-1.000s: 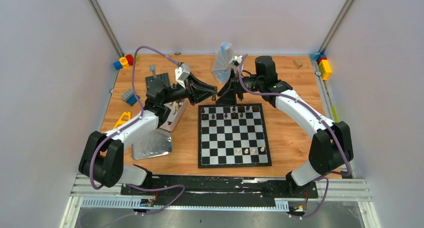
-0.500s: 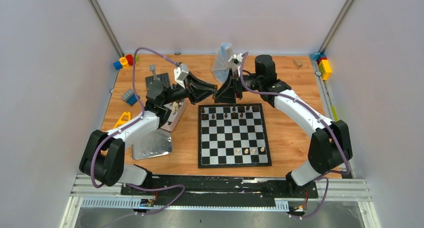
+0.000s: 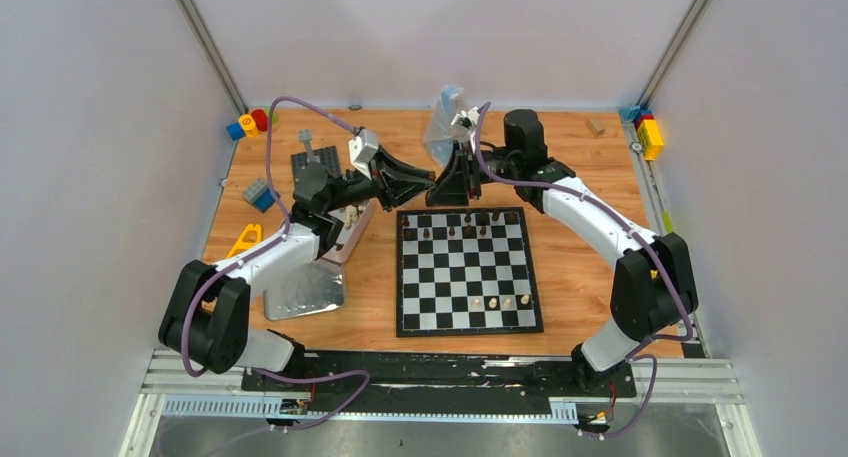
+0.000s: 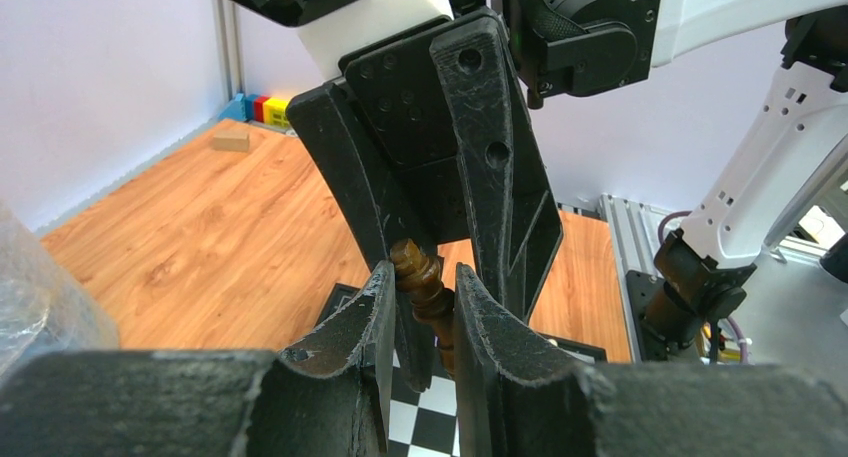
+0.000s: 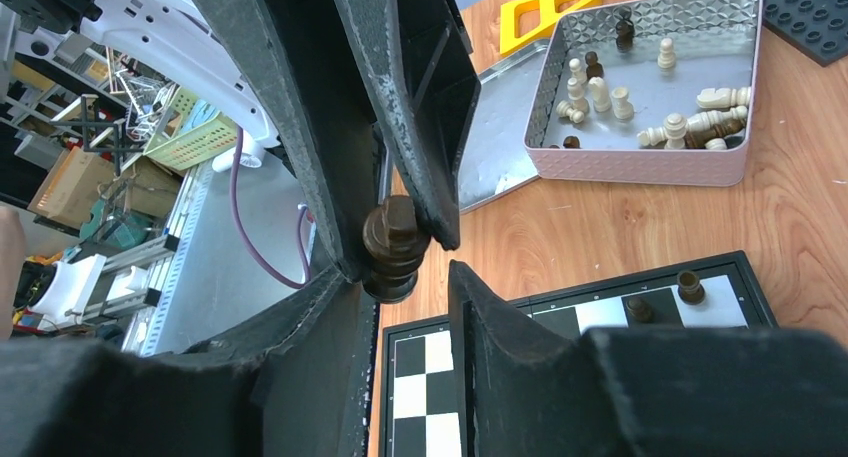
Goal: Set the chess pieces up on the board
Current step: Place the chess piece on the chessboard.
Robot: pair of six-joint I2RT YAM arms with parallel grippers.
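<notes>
Dark brown and glossy, a chess piece [image 4: 412, 265] is pinched between the two fingers of the left hand [image 4: 420, 282], which is clenched on it and holds it tilted in the air. The right hand [image 5: 400, 274] meets the left one tip to tip from the opposite side. Its fingers stand parted on either side of the same chess piece, and a gap shows between one finger and the piece; this hand is closing, not yet gripping.

Both hands hover just beyond the far left corner of the board [image 3: 455, 277], which lies flat on the wooden worktop [image 3: 585, 267] between the two arms. On the board, dark pieces [image 3: 483, 219] stand in part of the two far rows. Four cream pieces [image 3: 493, 303] stand in a line close to the near edge, on the right half.

Left of the board, a pink-sided tin [image 5: 640, 165] holds loose pieces [image 5: 600, 92], cream and dark, some upright and some lying down. Its silvery lid [image 3: 305, 287] lies on the worktop nearer the arm bases. A crumpled plastic bag [image 3: 445, 117] sits behind the two hands, and toy bricks [image 3: 650, 132] lie in the far corners.
</notes>
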